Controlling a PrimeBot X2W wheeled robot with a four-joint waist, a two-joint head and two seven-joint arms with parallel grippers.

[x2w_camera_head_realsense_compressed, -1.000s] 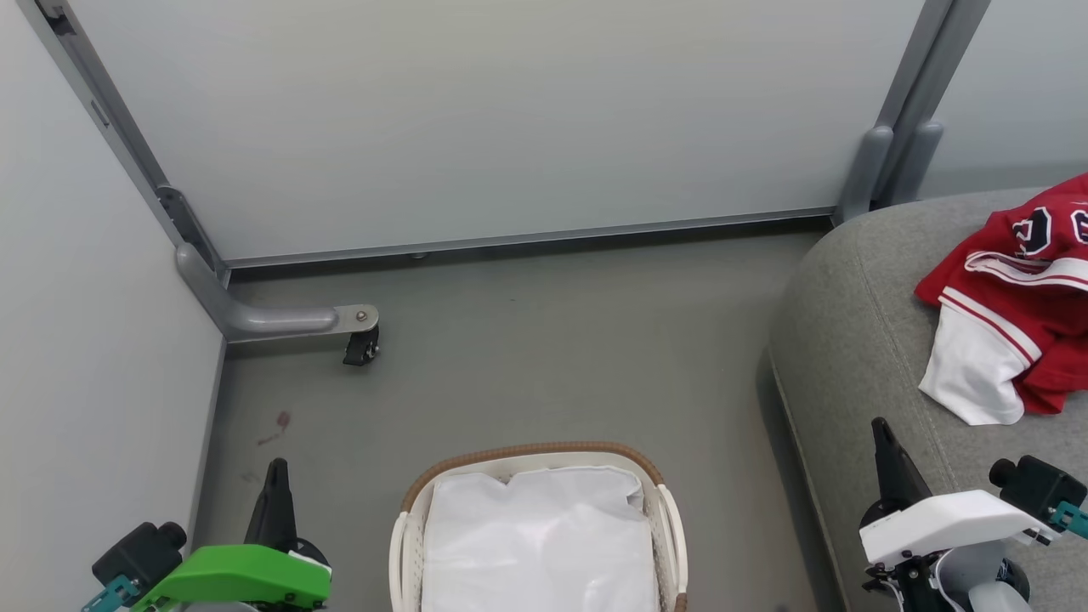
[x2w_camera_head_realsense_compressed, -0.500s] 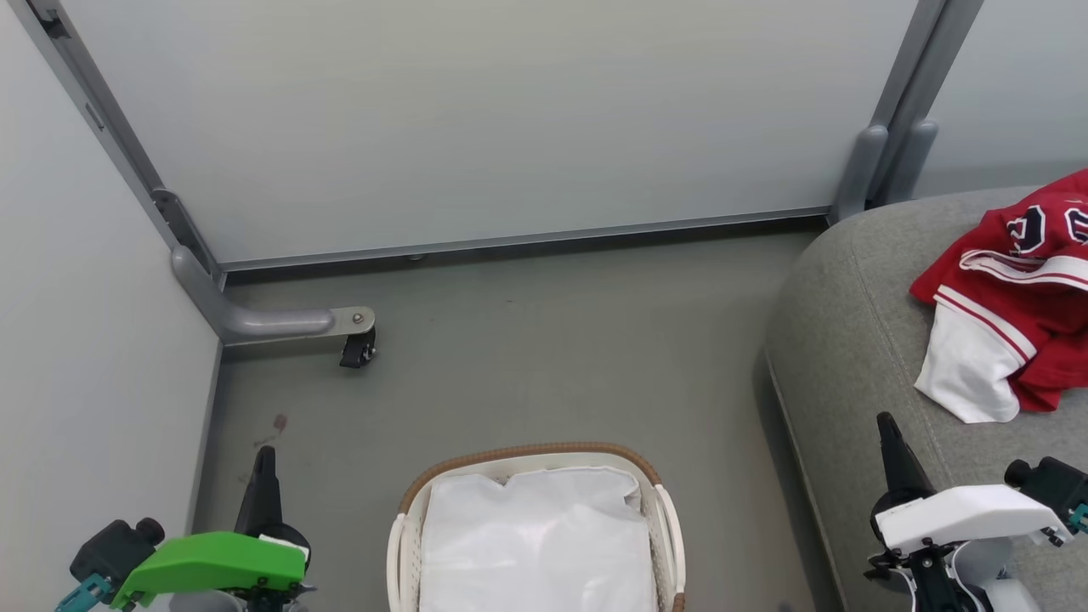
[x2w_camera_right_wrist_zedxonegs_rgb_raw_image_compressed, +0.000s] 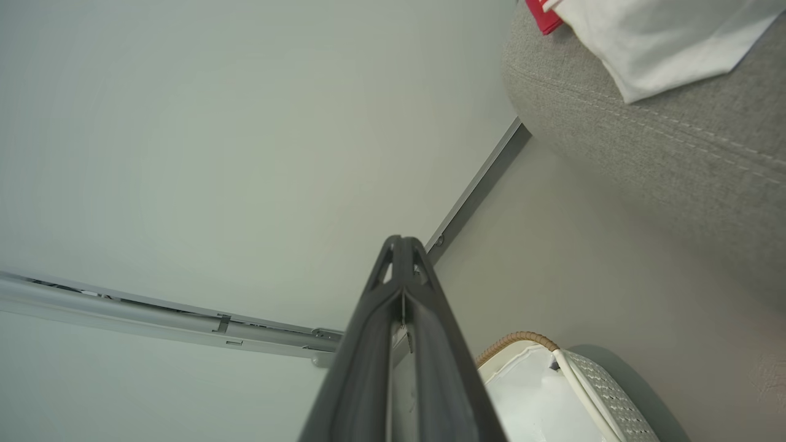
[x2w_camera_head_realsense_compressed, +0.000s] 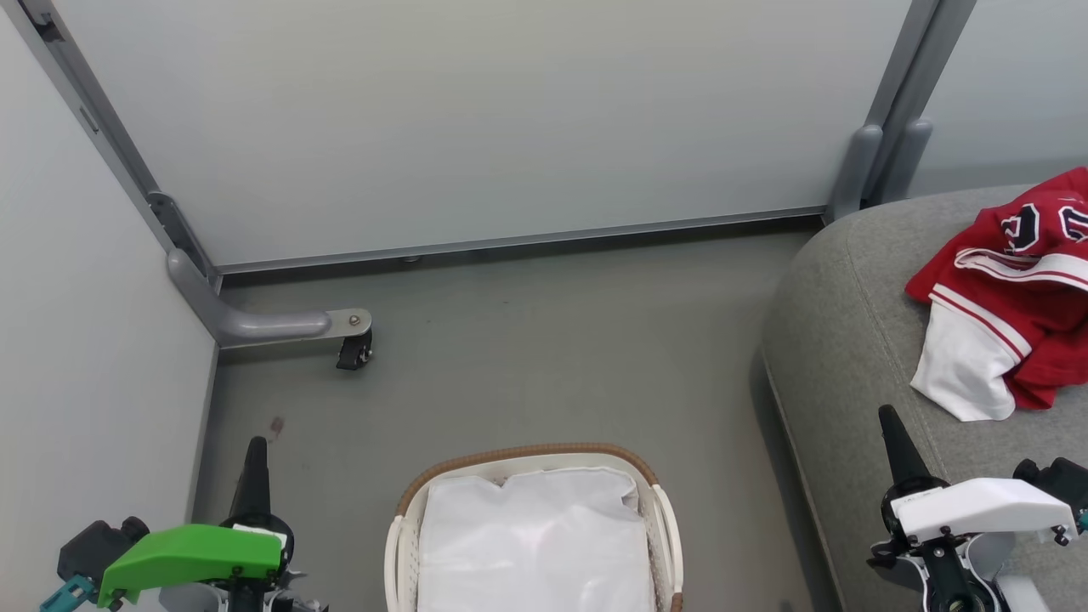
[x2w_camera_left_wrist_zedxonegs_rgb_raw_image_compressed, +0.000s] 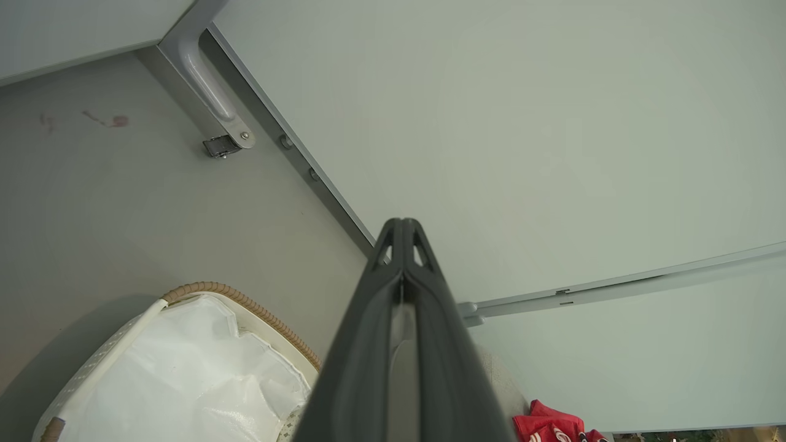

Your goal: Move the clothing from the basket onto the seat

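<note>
A: Clothing where?
B: Crumpled red jerseys [x2w_camera_head_realsense_compressed: 1016,297], white panels, on woven grey sofa [x2w_camera_head_realsense_compressed: 841,348], right edge. Perforated oval basket [x2w_camera_head_realsense_compressed: 527,451], bottom centre, holds white liner [x2w_camera_head_realsense_compressed: 535,535].
A: Jaws?
B: Pressed closed, empty: left gripper [x2w_camera_head_realsense_compressed: 255,444], right gripper [x2w_camera_head_realsense_compressed: 888,413].

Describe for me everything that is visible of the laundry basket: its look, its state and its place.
The basket is oval, of white perforated plastic, with a brown woven rim along its far edge and white handles at the sides. A crumpled white liner covers its inside, and I see nothing else in it. It stands upright on the grey floor, left of the seat and apart from it. Its near end is cut off.
</note>
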